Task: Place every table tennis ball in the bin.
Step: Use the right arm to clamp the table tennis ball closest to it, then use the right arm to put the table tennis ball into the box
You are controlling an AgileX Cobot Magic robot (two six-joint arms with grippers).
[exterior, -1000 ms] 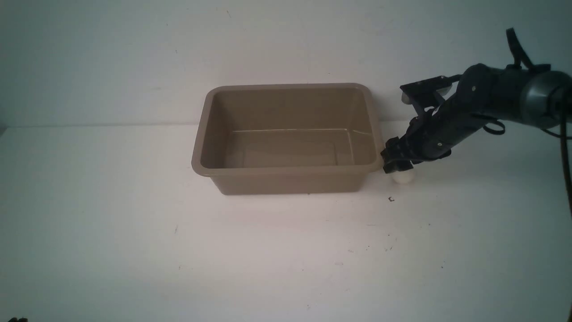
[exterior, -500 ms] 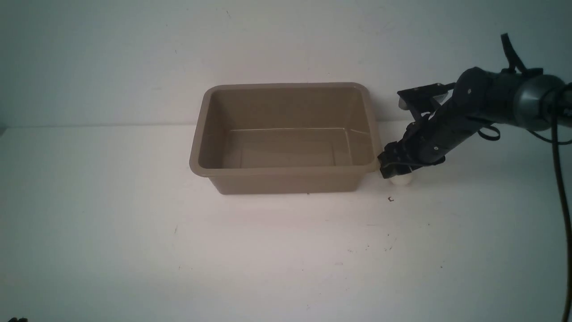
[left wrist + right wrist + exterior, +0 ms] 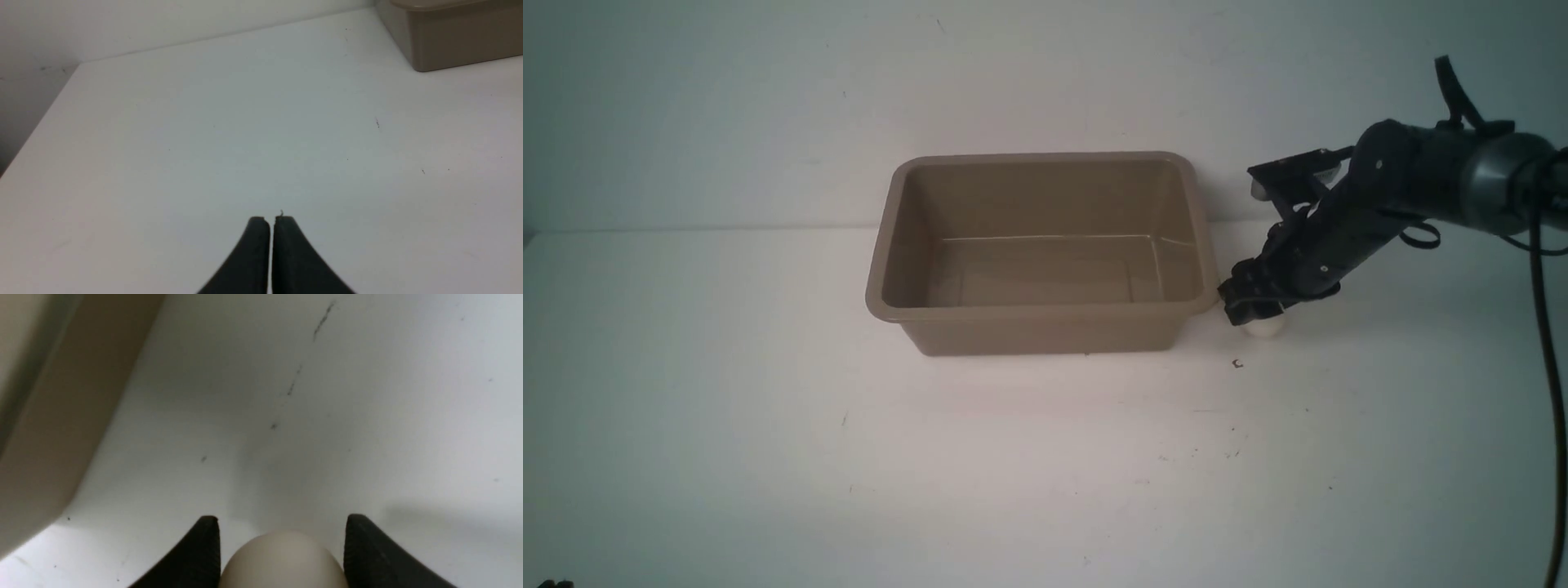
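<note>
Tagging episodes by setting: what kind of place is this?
Likely a lab test bench, not a home: bare white table against a plain wall, holding a taupe plastic bin and one table tennis ball between the right gripper's fingers.

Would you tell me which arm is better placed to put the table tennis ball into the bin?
Right: the right gripper brackets the table tennis ball beside the bin, while the left gripper sits shut, well away from both.
</note>
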